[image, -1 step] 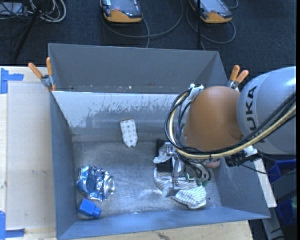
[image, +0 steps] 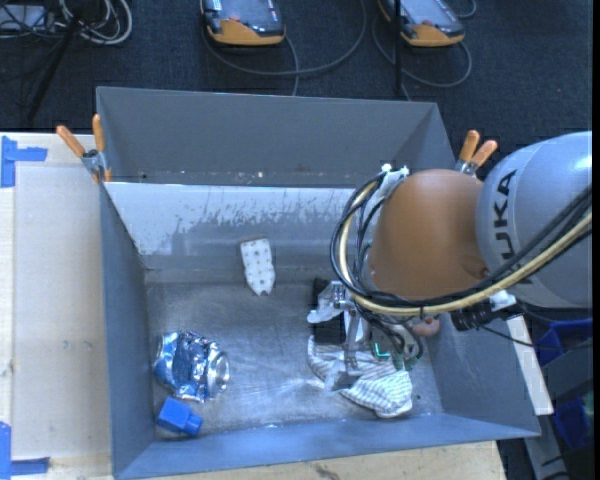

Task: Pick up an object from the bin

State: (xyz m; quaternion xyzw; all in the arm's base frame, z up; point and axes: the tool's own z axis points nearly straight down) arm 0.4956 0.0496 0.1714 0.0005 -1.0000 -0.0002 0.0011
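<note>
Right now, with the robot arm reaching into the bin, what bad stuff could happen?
The end effector sits right over a crumpled checked cloth near the bin's front right corner. Cloth is floppy, so a grab might catch only one fold and let it slip loose on the way up. The cloth also lies close to the bin wall, so the cables looped round the wrist might brush that wall.

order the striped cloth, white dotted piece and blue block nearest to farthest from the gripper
1. striped cloth, directly under the gripper, lower right of the bin
2. white dotted piece, middle, by the far wall
3. blue block, lower left corner
</note>
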